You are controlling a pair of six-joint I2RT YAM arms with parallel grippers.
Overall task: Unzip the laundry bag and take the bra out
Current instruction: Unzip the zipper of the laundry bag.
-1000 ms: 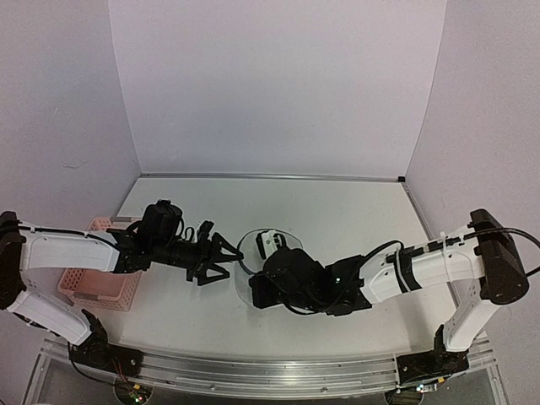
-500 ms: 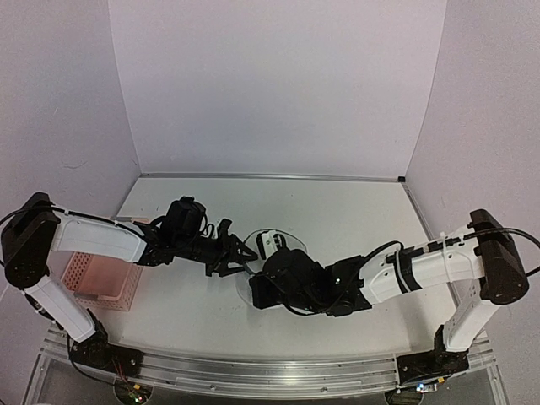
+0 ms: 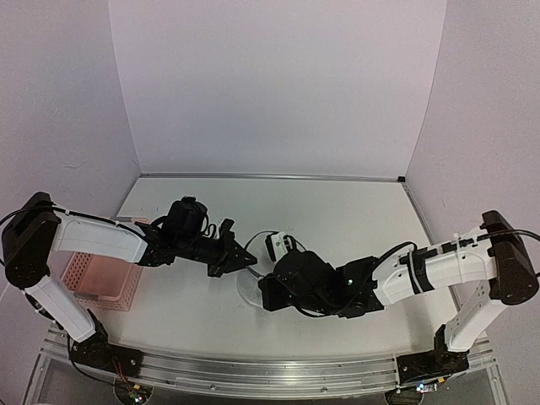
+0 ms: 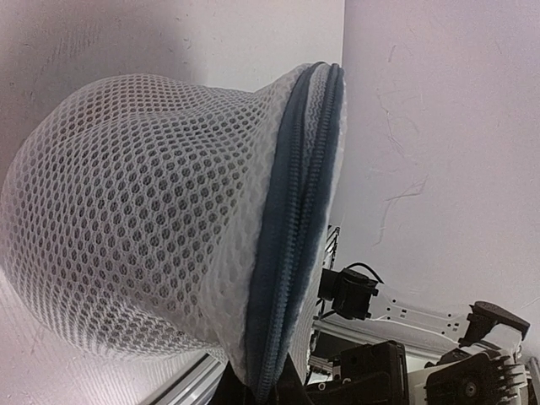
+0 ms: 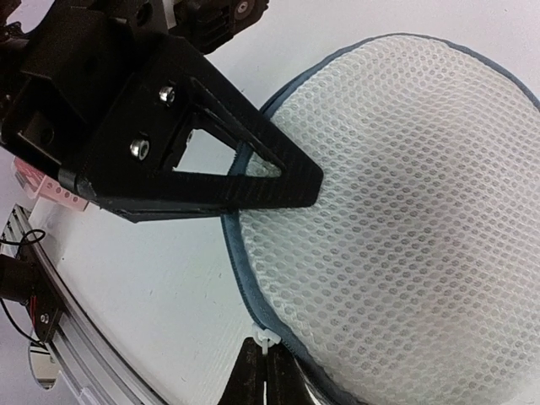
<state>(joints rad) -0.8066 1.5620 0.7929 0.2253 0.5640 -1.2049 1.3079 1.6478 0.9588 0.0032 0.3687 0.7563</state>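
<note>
**A:** Small move across the table point(image 3: 354, 211). The left arm has edged further in to the laundry bag point(image 3: 251, 285), which sits mid-table between the two arms.

**B:** And the right arm?

**A:** Barely shifted. It hangs low over the bag's near side, as before.

**B:** So the bag is braced now?

**A:** Looks that way. The left gripper point(image 3: 245, 257) came in with its jaws spread wide and has snapped them together on the bag's left rim. Its wrist view shows the dark zip band point(image 4: 289, 236) running straight down into the fingers.

**B:** The other one?

**A:** The right gripper point(image 5: 261, 371) has its jaws together, seemingly pinching a small white tab point(image 5: 265, 339) at the rim. My guess is that's the zip pull.

**B:** Any sign of the bra?

**A:** None. The lid looks partly unzipped and nothing orange shows through the mesh. With the rim held on one side and the tab on the other, I'd say the unzipping can go on.
</note>
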